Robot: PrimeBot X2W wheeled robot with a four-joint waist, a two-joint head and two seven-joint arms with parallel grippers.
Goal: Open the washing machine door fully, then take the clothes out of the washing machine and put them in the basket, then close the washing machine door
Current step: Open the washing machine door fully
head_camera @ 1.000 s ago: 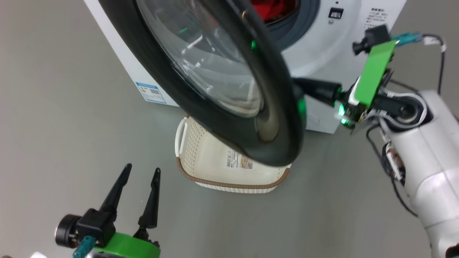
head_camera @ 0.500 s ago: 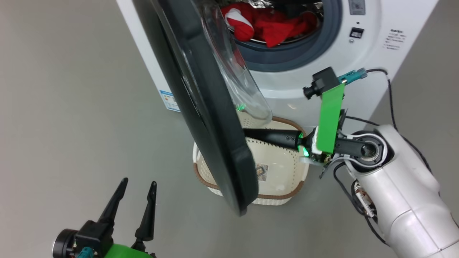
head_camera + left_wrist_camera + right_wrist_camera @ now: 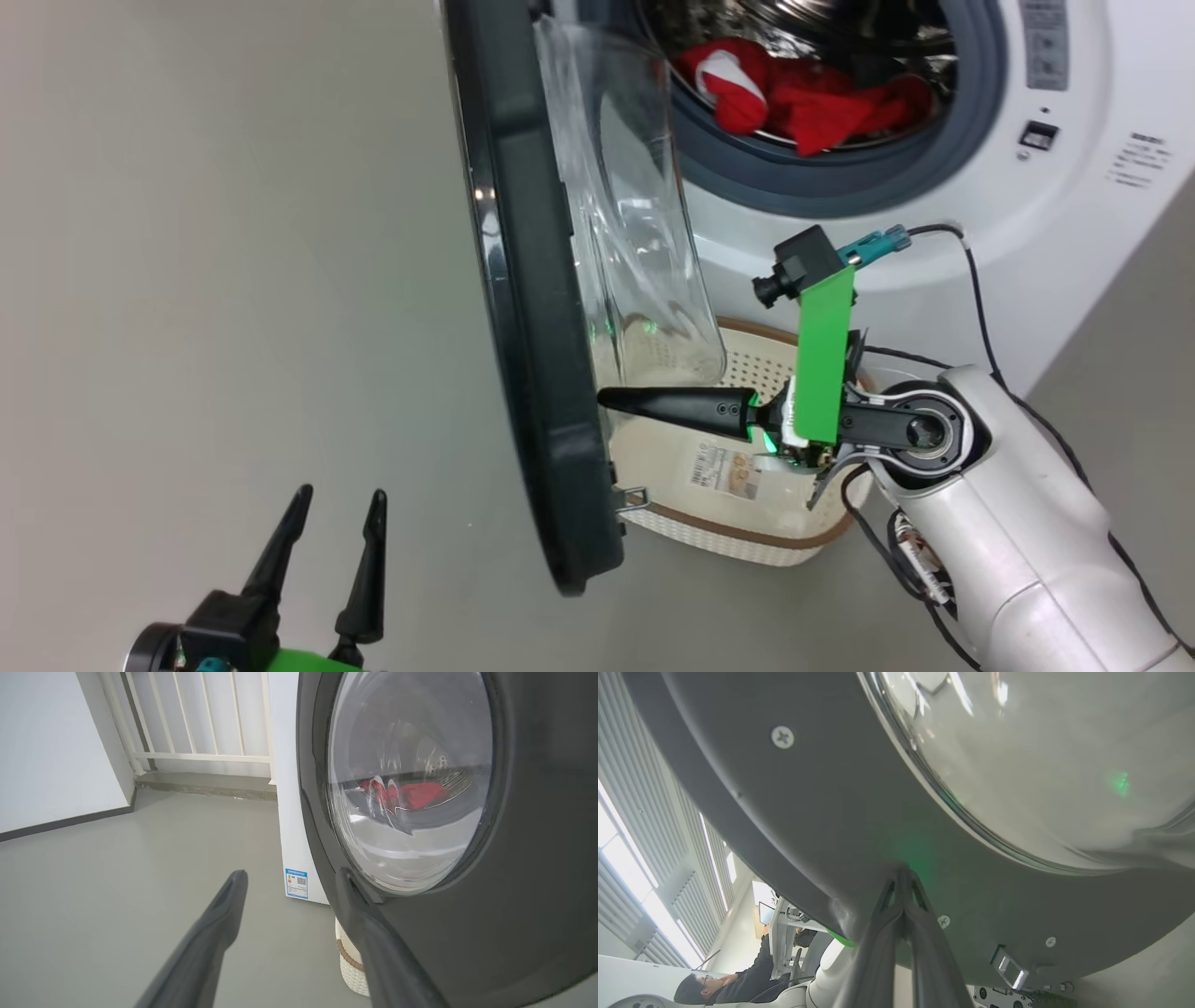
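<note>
The washing machine door [image 3: 523,308] stands swung out edge-on from the white washing machine [image 3: 1074,215], its glass bowl [image 3: 635,233] facing the drum. My right gripper [image 3: 607,399] is shut, and its fingertips press against the door's grey inner face [image 3: 859,812]. Red clothes [image 3: 803,93] with a white patch lie in the steel drum, also seen through the glass [image 3: 411,795]. The cream basket [image 3: 747,509] sits on the floor below the opening, partly behind the door. My left gripper [image 3: 338,499] hangs open at the lower left, on the door's outer side [image 3: 537,858].
Grey floor [image 3: 233,280] spreads to the left of the door. A white railing [image 3: 201,723] and a wall stand behind the machine. A seated person [image 3: 724,980] at a desk appears past the door's edge in the right wrist view.
The door has swung further out, from covering the opening to edge-on, with my shut right gripper following against its inner side. The head camera has shifted, showing more of the drum and clothes.
</note>
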